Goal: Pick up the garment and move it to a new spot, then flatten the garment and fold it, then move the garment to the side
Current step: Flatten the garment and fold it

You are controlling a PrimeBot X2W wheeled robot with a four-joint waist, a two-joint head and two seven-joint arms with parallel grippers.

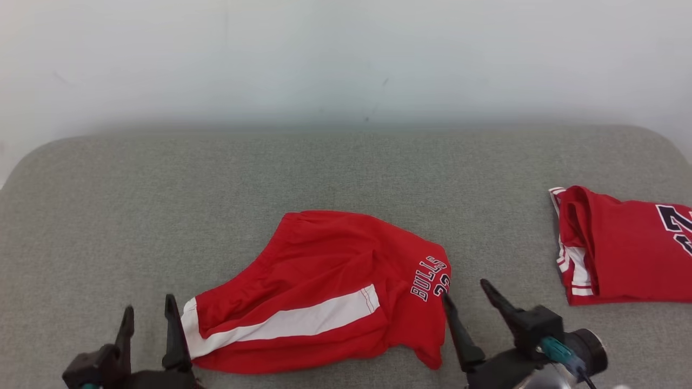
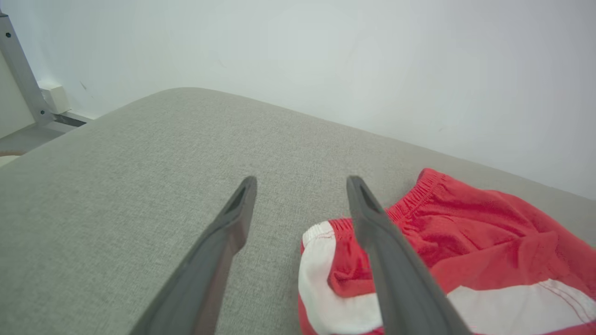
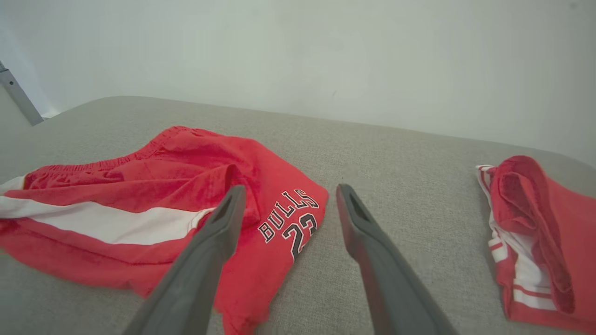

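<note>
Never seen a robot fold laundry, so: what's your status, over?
Left hand open, right hand open, nothing held. Red-and-white fabric shorts lie rumpled between them. Folded red garment far right, apart.

Red shorts lie rumpled mid grey pad. L gripper open at striped end, R gripper open by BULLS corner. Folded jersey far right.

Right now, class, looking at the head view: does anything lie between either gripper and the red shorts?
Nothing visible does. The left gripper stands open at the striped left end of the red shorts, and the right gripper stands open at their lettered right edge. The folded red jersey lies apart, farther right on the grey cushion.
</note>
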